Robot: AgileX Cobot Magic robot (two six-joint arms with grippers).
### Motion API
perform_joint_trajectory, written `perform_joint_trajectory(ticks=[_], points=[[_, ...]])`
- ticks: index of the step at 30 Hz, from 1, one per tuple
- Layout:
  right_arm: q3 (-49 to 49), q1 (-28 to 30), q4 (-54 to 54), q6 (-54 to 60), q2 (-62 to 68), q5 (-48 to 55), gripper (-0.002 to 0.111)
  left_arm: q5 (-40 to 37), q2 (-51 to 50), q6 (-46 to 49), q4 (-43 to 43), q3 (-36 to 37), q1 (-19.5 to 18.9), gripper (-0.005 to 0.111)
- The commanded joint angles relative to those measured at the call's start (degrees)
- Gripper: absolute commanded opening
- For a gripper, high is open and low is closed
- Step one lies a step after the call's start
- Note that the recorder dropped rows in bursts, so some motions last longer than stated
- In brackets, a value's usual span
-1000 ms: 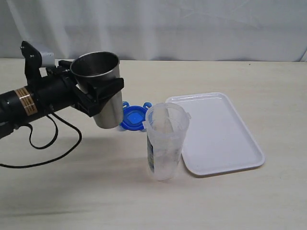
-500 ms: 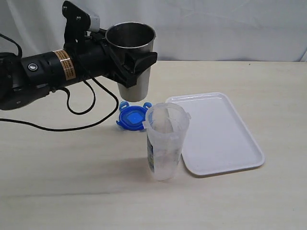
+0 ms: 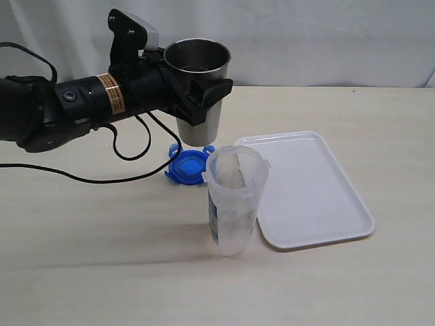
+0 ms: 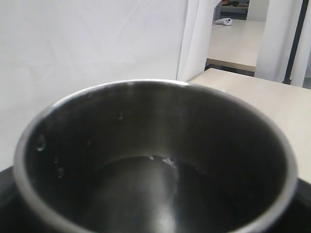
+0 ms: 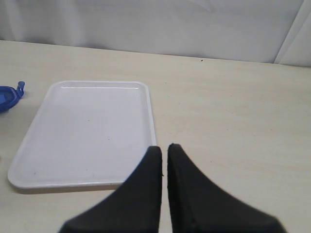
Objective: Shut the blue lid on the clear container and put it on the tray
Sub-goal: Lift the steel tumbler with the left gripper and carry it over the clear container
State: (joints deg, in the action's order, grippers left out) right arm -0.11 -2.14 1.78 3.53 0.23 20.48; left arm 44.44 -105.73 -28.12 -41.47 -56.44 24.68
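Note:
The clear container (image 3: 234, 204) stands open on the table, just left of the white tray (image 3: 309, 197). Behind it the blue lid (image 3: 189, 165) lies flat on the table. My left gripper (image 3: 204, 94) is shut on a grey steel cup (image 3: 199, 81) and holds it upright in the air above and behind the lid. In the left wrist view the cup's inside (image 4: 155, 160) fills the lower middle and hides most of the jaws. My right gripper (image 5: 164, 148) is shut and empty, hovering near the tray (image 5: 92, 131); an edge of the lid (image 5: 7, 97) shows beyond it.
The left arm's black body and its cable (image 3: 115, 153) stretch across the left part of the table. A white curtain hangs behind the table's far edge. The right arm does not show in the exterior view.
My left gripper has carried the steel cup up and to the right, from left of the lid to above and behind it. The container, lid and tray have stayed put.

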Motion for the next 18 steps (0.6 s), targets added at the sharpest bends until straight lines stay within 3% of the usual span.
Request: perform_joint_trajectory(ticks=[1, 18], points=[[0.1, 0.2, 0.1, 0.2, -0.2, -0.1, 0.005, 4.0, 0.2, 1.1, 1.5, -2.4, 1.4, 0.000], [0.1, 0.2, 0.1, 0.2, -0.2, -0.1, 0.005, 4.2, 0.2, 2.8, -12.3, -2.4, 1.4, 0.000]])
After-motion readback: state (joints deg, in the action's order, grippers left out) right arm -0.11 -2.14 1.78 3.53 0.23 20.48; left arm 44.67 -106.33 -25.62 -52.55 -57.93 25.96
